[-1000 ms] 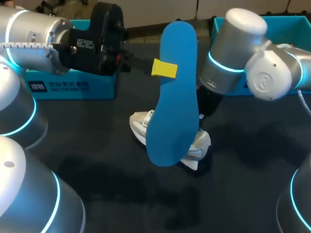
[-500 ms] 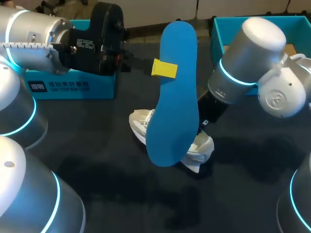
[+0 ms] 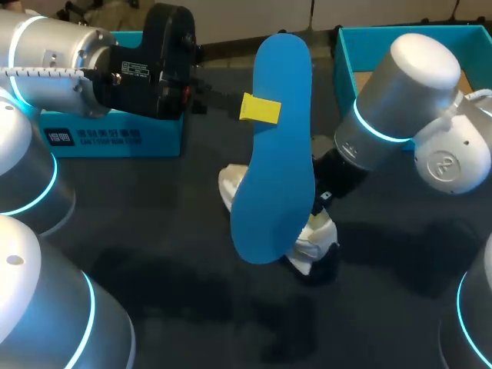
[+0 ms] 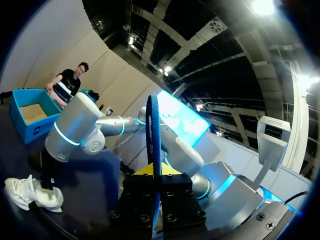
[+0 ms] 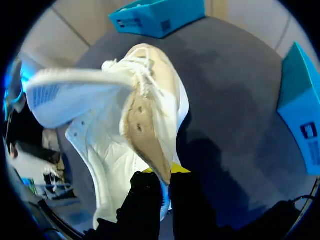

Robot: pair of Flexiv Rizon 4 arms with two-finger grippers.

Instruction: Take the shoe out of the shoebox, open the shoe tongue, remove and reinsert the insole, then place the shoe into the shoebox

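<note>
Right fingers [image 5: 146, 200], pinching the shoe [image 5: 110, 150] by its rim, are swivelling it on the counter [image 3: 154, 254]; left fingers [image 4: 172, 197] are still clamping the insole [image 3: 277, 138] upright, so reinsertion is nearing.

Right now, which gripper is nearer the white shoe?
Right. The right gripper is shut on an edge of the shoe down at the table; the left gripper is apart from it, holding the blue insole upright in the air.
</note>
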